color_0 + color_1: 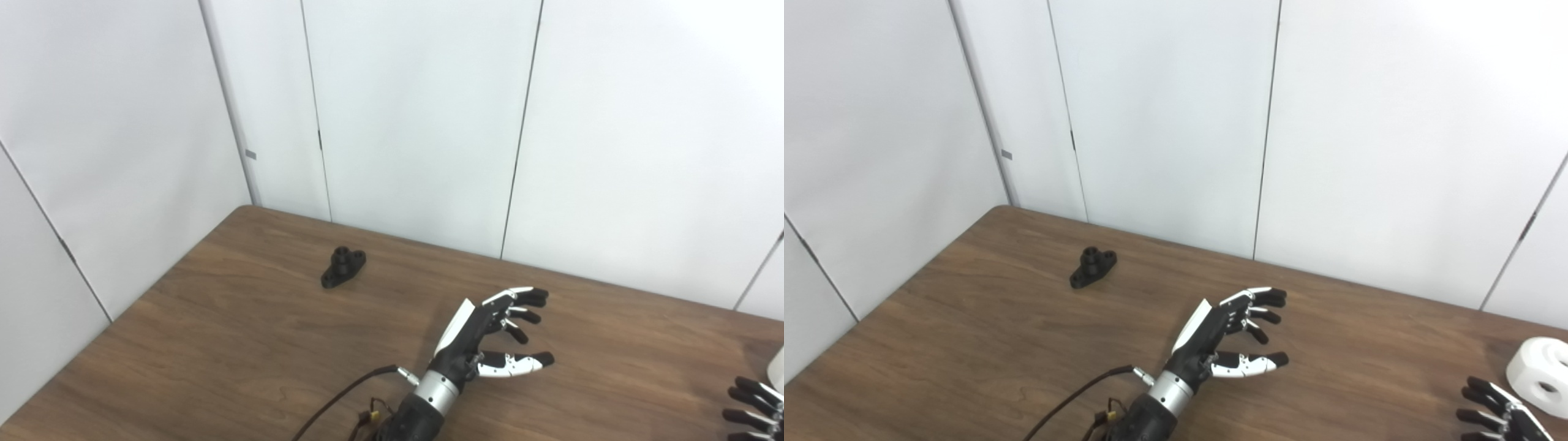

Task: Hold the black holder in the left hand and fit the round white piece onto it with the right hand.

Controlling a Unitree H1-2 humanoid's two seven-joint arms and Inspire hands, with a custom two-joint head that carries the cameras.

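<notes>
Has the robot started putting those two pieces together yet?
Not yet. The small black plastic holder lies untouched on the brown wooden table. The left hand hovers open, empty. The round white piece sits beside the right hand. Both pick-ups and the fitting remain.

Much sits at the picture edges

The right robot hand (1497,409) is cut off at the bottom right corner, only fingertips showing, so its palm and grip cannot be told. The white piece (1542,367) runs off the right edge; the left eye view shows just a sliver. The left arm and cable (343,395) leave the bottom edge. The holder (343,267) is too small for detail.
</notes>
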